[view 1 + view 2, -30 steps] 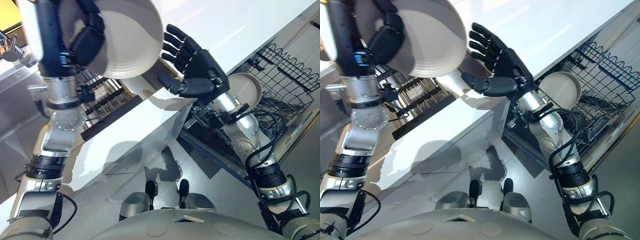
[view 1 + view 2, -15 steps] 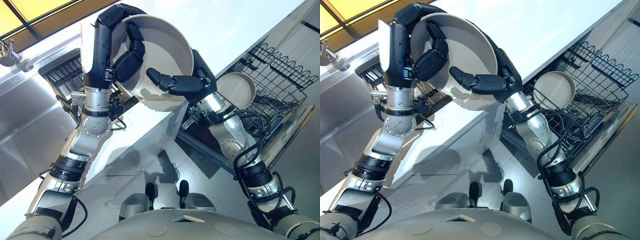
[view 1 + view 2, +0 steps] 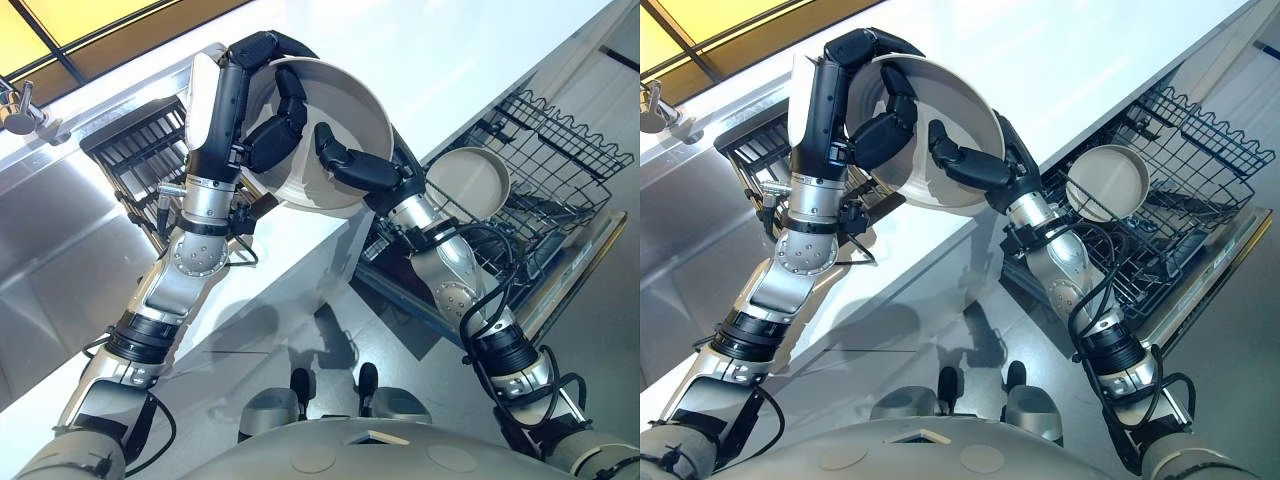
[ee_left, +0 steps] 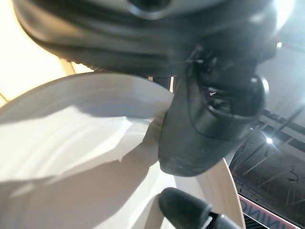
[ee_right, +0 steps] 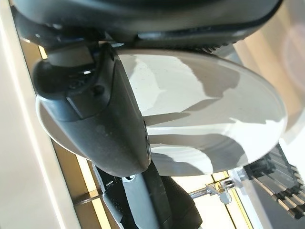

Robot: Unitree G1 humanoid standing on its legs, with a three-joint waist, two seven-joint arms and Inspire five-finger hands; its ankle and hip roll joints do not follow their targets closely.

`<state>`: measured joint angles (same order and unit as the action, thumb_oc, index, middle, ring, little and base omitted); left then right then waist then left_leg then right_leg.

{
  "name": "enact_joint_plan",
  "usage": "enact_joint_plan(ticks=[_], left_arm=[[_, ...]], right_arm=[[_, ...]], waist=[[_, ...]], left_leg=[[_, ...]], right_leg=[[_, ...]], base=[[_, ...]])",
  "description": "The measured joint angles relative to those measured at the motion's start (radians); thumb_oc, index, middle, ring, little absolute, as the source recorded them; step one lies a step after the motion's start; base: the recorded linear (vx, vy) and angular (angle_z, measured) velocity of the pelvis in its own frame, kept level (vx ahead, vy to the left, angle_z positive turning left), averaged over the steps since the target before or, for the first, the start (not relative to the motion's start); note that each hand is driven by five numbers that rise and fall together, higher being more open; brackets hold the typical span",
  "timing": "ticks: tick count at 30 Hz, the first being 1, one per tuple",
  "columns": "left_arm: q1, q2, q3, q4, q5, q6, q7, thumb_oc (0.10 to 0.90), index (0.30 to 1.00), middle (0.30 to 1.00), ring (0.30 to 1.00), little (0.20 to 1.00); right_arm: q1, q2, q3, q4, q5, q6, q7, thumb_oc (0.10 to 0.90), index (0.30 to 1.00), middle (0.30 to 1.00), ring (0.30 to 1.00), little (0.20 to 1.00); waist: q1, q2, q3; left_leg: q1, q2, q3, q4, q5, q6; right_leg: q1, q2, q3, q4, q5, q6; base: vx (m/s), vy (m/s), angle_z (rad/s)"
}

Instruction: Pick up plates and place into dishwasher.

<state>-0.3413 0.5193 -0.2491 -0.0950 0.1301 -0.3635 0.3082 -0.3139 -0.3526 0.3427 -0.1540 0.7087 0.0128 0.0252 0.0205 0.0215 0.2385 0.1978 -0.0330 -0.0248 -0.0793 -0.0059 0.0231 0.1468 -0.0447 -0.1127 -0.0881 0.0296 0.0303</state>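
**Both hands on one plate above the counter**

White counter (image 3: 470, 60) runs across our head views, with an open dishwasher rack (image 3: 545, 165) beside it and a dark drying rack (image 3: 135, 150) on its other side, near the steel sink (image 3: 60, 230). We see a cream plate (image 3: 340, 115) held up over the counter's edge. Our left hand (image 3: 270, 100) curls its fingers over the plate's rim with the thumb inside; our right hand (image 3: 355, 170) pinches the rim nearest the dishwasher rack, thumb on the plate's face. A second plate (image 3: 465, 180) stands in the dishwasher rack.

From the left wrist we see the thumb (image 4: 209, 124) pressed on the plate's inner face, and the other hand's fingertip (image 4: 183, 207) at the rim. From the right wrist we see the plate's inner face too.

Half a second ago the right thumb lay lower on the plate; a second ago the right hand was spread open, off the plate.
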Motion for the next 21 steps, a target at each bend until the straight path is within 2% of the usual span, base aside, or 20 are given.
enact_joint_plan(ticks=[4,7,10,12,16,21], left_arm=[[0.012,-0.014,0.0,0.002,-0.23,0.042,-0.132,0.8,0.9,0.9,0.9,0.9],[0.037,-0.045,0.004,0.002,-0.379,0.08,-0.175,0.8,0.9,0.9,0.9,0.9],[0.049,-0.044,0.03,0.011,-0.42,0.117,-0.18,0.8,0.9,0.9,0.9,0.9],[0.057,-0.034,0.079,0.043,-0.451,0.141,-0.181,0.8,0.9,0.9,0.9,0.9],[0.071,-0.007,0.242,0.155,-0.51,0.208,-0.154,0.8,0.9,0.9,0.9,0.9],[0.108,0.02,0.356,0.265,-0.546,0.23,-0.119,0.8,0.9,0.9,0.9,0.9]], right_arm=[[0.001,-0.029,0.001,0.022,-0.044,-0.025,-0.035,0.1,0.3,0.3,0.3,0.2],[0.001,-0.024,-0.046,0.032,-0.043,-0.066,-0.092,0.1,0.3,0.3,0.3,0.2],[-0.001,-0.015,-0.126,0.034,-0.043,-0.105,-0.146,0.1,0.3,0.3,0.3,0.2],[-0.007,-0.02,-0.21,0.05,-0.044,-0.133,-0.189,0.1,0.3,0.3,0.3,0.2],[-0.017,-0.062,-0.395,0.144,-0.06,-0.193,-0.3,0.1,0.3,0.3,0.3,0.2],[-0.012,-0.13,-0.494,0.277,-0.131,-0.225,-0.39,0.1,0.3,0.3,0.3,0.2]], waist=[[0.002,0.0,0.0],[0.003,0.0,0.0],[0.004,0.0,0.0],[0.003,0.0,0.0],[0.003,0.001,-0.001],[-0.001,0.002,-0.001]], left_leg=[[0.001,0.0,0.0,0.0,0.0,0.0],[0.001,0.001,0.0,0.0,0.0,0.0],[0.001,0.002,0.001,0.0,0.0,0.0],[0.001,0.004,0.001,-0.001,0.0,0.0],[0.001,0.007,0.002,-0.003,0.0,0.0],[0.003,0.009,0.007,-0.008,0.0,0.0]], right_leg=[[0.001,-0.001,0.0,0.0,0.0,0.0],[0.001,0.0,0.0,0.0,0.0,0.0],[0.0,0.0,0.001,0.0,0.0,0.0],[0.0,0.0,0.001,-0.001,0.0,0.0],[-0.001,0.001,0.001,-0.002,0.0,0.0],[-0.003,0.004,0.0,-0.002,0.0,0.0]], base=[[0.03,-0.017,0.0],[0.03,-0.011,0.0],[0.01,-0.005,0.0],[0.04,-0.007,-0.01],[0.03,-0.011,-0.01],[0.01,-0.006,-0.01]])
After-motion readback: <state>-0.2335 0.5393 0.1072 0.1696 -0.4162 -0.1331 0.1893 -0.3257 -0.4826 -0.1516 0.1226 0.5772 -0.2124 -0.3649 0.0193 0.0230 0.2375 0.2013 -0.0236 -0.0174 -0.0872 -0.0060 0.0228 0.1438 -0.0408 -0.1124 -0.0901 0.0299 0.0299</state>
